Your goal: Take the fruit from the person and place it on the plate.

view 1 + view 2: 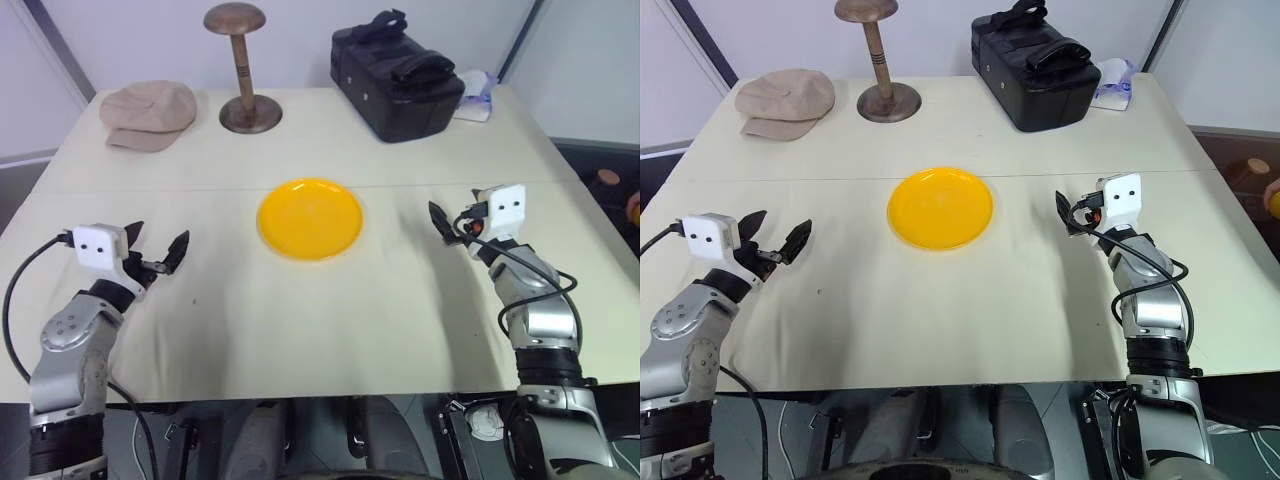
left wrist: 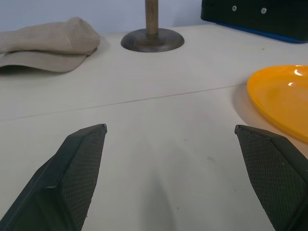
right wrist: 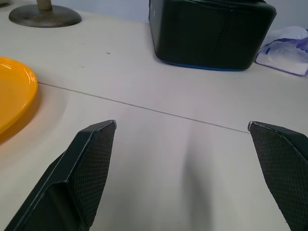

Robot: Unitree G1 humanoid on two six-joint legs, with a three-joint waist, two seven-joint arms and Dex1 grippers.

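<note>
The round yellow plate lies empty in the middle of the table. My left gripper hovers low over the table to the plate's left, open, with nothing between its fingers. To the plate's right my right gripper is also open and empty, pointing towards the back of the table. A small yellow-orange patch shows at the far right edge, beyond the table; I cannot tell whether it is the fruit or the person's hand. In the left wrist view the plate's rim lies just beyond one fingertip.
A tan cap lies at the back left, with a brown wooden hat stand beside it. A black bag sits at the back right, next to a white and blue packet. The table's right edge runs close to my right arm.
</note>
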